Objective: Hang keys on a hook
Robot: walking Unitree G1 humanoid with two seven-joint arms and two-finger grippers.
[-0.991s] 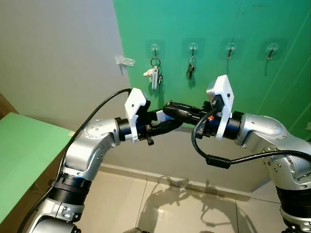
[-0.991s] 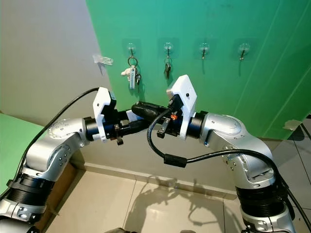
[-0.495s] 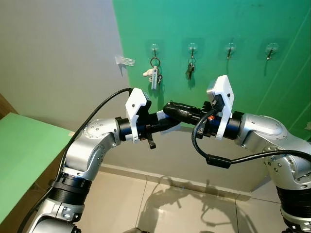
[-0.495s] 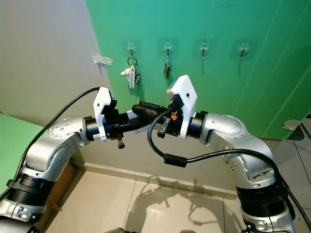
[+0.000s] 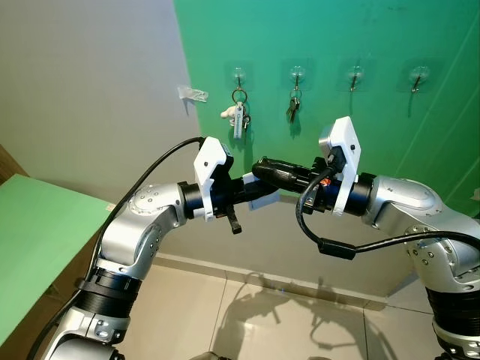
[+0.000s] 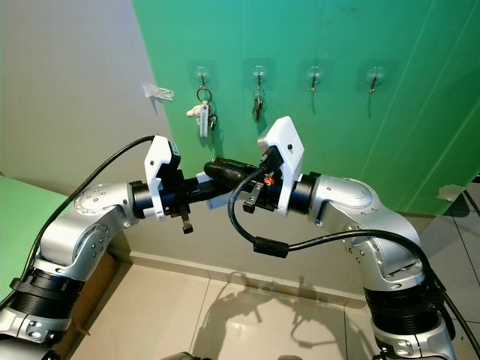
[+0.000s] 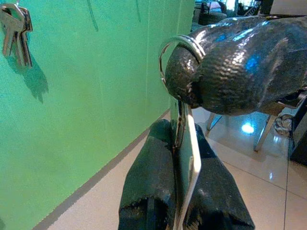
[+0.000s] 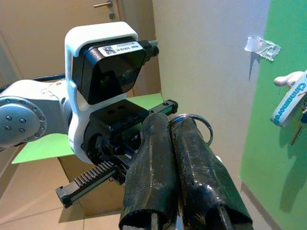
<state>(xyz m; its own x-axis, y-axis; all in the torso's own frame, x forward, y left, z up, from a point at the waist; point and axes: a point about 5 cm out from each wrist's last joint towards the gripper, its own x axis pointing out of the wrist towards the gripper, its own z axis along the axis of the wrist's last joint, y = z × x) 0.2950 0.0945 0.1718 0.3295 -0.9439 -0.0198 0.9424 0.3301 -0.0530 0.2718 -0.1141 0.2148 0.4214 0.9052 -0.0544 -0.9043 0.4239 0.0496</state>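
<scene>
keys: we see a white tag and metal ring (image 7: 169,51) caught between the two grippers, in front of the green wall (image 5: 375,150) and below the hook row
left gripper (image 7: 184,191): fingers pressed together on the white tag (image 7: 191,158), which hangs from the ring
right gripper (image 8: 180,143): fingers closed together, ring (image 8: 199,125) pinched between their tips
grippers: we see them tip to tip, meeting mid-air
hooks (image 5: 356,75): four on the green wall; two on the robot's left already carry keys (image 5: 239,116), two on its right bare
</scene>
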